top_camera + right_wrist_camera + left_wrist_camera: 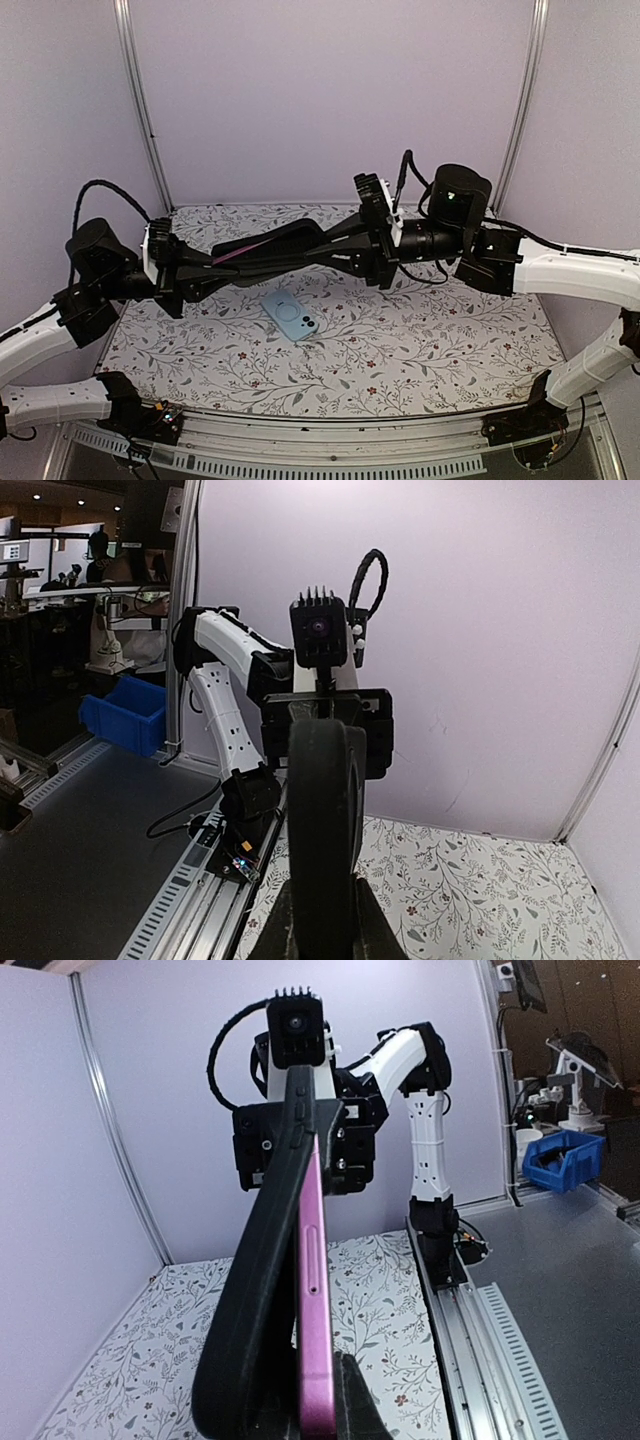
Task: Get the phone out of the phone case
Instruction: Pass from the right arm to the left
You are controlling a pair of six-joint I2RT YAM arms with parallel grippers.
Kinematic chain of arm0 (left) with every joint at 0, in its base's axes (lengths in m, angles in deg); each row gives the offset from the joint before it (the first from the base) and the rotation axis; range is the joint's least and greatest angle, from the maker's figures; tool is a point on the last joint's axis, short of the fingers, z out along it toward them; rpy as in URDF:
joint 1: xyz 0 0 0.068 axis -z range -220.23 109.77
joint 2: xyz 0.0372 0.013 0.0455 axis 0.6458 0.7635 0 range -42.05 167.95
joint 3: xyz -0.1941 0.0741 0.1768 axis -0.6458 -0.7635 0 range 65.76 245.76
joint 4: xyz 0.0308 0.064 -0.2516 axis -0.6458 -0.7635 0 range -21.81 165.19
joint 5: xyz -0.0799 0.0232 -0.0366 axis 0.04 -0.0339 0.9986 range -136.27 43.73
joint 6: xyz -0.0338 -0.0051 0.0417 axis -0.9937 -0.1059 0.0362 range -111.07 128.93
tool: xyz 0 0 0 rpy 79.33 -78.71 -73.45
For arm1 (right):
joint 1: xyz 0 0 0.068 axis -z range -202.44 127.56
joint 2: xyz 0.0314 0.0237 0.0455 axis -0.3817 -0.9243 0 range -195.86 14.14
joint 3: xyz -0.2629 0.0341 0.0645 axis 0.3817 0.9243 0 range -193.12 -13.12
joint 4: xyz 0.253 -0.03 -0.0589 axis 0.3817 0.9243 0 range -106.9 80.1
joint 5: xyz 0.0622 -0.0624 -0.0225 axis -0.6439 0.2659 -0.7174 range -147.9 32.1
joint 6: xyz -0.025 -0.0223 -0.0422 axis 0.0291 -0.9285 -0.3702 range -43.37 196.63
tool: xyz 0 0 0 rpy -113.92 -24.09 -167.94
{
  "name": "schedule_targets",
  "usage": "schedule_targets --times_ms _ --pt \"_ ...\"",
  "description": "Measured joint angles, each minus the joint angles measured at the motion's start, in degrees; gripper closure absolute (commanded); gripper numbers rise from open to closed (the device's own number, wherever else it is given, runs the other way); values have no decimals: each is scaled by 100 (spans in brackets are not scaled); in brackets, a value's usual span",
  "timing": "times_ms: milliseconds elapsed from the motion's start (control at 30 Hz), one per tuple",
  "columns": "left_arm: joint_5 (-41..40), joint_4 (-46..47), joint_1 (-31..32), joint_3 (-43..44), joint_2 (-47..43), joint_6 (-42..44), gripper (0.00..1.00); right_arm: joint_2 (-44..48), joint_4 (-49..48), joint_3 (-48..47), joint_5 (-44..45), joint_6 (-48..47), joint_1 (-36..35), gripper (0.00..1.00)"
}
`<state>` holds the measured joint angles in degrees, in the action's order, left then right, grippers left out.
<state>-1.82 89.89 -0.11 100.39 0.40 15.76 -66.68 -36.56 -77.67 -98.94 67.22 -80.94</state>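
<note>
1. Surface (pixel 430 350): a white sheet printed with grey leafy sprigs and small red flowers, with a slotted metal rail (pixel 350 442) along its near edge.
2. Room: plain lilac walls (pixel 330 90) close in the far side and both flanks, joined at aluminium corner posts (pixel 140 110). The wrist views show a workshop beyond, with a blue bin (pixel 560 1158).
3. Pale blue handset (pixel 290 314): lies flat near the middle of the surface, below the raised arms.
4. Phone case (pixel 285 245): black, held in the air between the two arms, well above the surface.
5. Phone (pixel 312 1290): pink-edged, sitting partly in the case, whose upper part bows away from it.
6. Left hand (pixel 222 268): pressed together, pinching the near end of the phone with its case.
7. Right hand (pixel 335 252): pressed together on the far end of the case.
</note>
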Motion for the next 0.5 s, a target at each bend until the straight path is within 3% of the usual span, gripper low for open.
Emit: schedule_targets --times_ms 100,167,200,233,500 --pt "-74 57 2 -2 0 -114 100 -20 -101 2 4 -33 0 92" --pt "-109 85 2 -17 -9 -131 100 -28 -157 11 17 -33 0 72" --pt "-129 101 2 -33 -13 -129 100 -28 -166 15 28 -33 -2 51" --pt "-149 140 2 -57 -22 -101 100 -33 -201 26 33 39 -4 43" --pt "-494 42 2 -328 -37 348 100 170 -166 310 452 144 -153 23"
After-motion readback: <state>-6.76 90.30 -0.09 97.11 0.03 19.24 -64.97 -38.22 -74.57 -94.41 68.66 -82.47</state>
